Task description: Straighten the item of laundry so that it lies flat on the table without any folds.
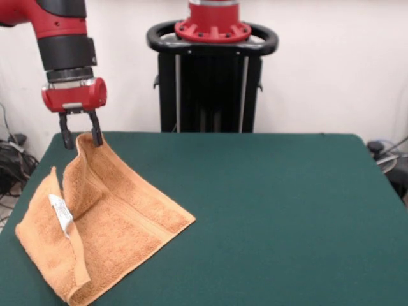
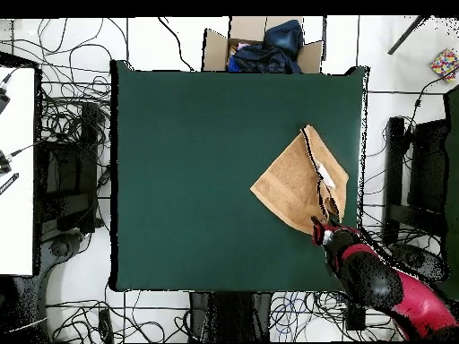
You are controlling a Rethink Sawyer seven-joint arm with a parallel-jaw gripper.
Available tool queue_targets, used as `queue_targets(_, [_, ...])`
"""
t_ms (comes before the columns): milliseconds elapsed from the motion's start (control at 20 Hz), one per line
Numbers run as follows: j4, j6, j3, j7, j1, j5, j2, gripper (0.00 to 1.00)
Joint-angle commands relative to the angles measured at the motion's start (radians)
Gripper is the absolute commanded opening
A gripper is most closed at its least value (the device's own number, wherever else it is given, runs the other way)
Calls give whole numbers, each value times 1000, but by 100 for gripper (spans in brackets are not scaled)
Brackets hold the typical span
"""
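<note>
Towel (image 1: 111,236) sprawls on the near left part of the green table (image 1: 274,210), only half flat: its right portion lies spread on the felt, while the left edge is doubled over, a white label (image 1: 60,213) showing on the fold. Farther back, one corner is lifted off the surface into a peak. The gripper (image 1: 81,137) has its two fingers pinched on that raised corner.
</note>
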Motion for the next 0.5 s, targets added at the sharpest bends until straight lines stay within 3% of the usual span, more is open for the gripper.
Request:
queue_targets(50, [-31, -24, 1, 76, 49, -52, 1, 100])
queue_targets(500, [-17, -4, 12, 82, 44, -33, -22, 100])
